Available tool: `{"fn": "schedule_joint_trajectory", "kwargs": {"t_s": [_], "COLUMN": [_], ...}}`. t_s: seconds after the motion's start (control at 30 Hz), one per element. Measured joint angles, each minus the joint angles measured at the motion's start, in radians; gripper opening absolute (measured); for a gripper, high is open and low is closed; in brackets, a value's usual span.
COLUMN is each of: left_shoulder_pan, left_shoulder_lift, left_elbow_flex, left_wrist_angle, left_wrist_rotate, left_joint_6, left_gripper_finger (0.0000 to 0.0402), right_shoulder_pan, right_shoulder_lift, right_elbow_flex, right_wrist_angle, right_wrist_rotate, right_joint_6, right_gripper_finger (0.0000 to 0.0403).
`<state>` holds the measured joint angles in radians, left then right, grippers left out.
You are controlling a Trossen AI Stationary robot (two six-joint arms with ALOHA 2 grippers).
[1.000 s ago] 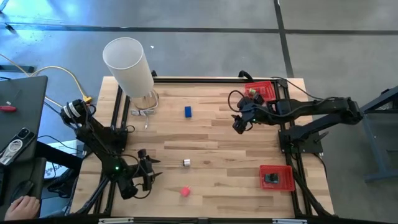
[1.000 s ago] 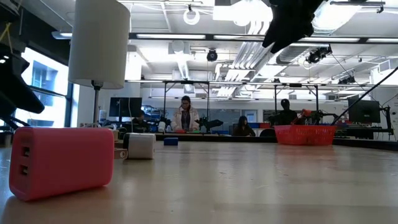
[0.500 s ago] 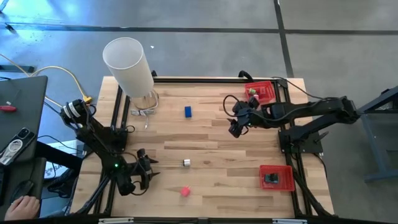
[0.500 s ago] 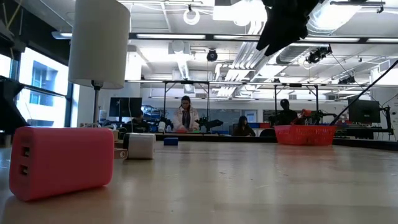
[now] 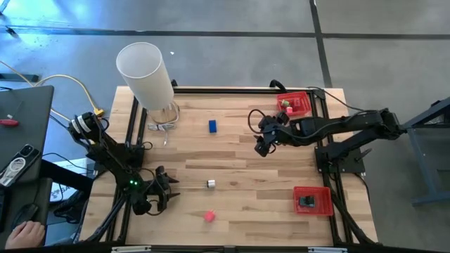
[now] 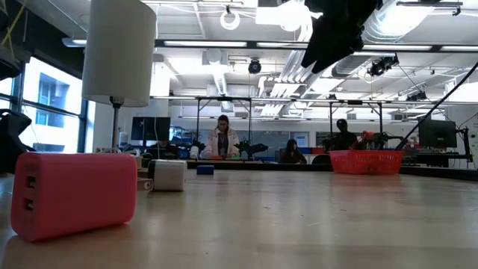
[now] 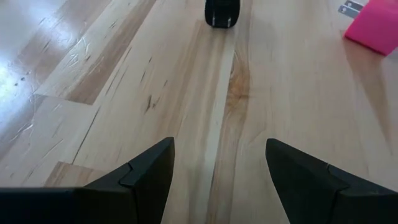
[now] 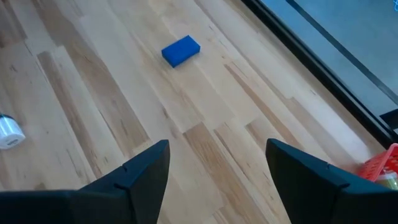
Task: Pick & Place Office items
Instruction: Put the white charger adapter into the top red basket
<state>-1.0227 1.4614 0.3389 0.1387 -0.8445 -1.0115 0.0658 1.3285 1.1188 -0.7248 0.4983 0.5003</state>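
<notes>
Three small items lie on the counter (image 5: 281,190): a blue block (image 5: 212,126) at 12 o'clock, a white piece (image 5: 210,184) centrally, a pink block (image 5: 209,216) at 6. Right hand (image 5: 261,144) at 2 o'clock and left hand (image 5: 160,199) at 8 are open, empty.

cylinder (image 5: 144,75) far-left corner | trays: far-right (image 5: 295,103), near-right (image 5: 313,201) | block (image 5: 212,126) mid-table

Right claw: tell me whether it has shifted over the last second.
Yes. In the high view the right claw has slid away from the red rectangular tray at the table's far corner, toward the small blue block, fingers open and empty.
</notes>
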Motion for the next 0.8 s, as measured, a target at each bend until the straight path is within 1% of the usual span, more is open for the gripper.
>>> {"fn": "schedule_joint_trajectory", "kwargs": {"t_s": [0.17,0.4,0.6,0.8], "left_shoulder_pan": [0.015,0.036,0.037,0.045], "left_shoulder_lift": [0.045,0.155,0.186,0.241], "left_elbow_flex": [-0.003,-0.001,-0.006,-0.044], "left_wrist_angle": [0.024,0.178,0.222,0.392], "left_wrist_rotate": [-0.002,-0.036,-0.048,-0.056], "left_joint_6": [0.022,0.093,0.099,0.152], "left_gripper_finger": [0.0245,0.0244,0.0244,0.0240], "right_shoulder_pan": [0.000,0.000,0.000,0.000], "right_shoulder_lift": [0.001,0.003,0.003,0.003], "right_elbow_flex": [0.000,0.000,0.000,0.000], "right_wrist_angle": [0.012,0.017,0.037,0.043], "right_wrist_rotate": [-0.002,-0.002,-0.003,-0.003], "right_joint_6": [0.000,0.000,0.000,0.000], "right_gripper_finger": [0.0254,0.0254,0.0254,0.0254]}}
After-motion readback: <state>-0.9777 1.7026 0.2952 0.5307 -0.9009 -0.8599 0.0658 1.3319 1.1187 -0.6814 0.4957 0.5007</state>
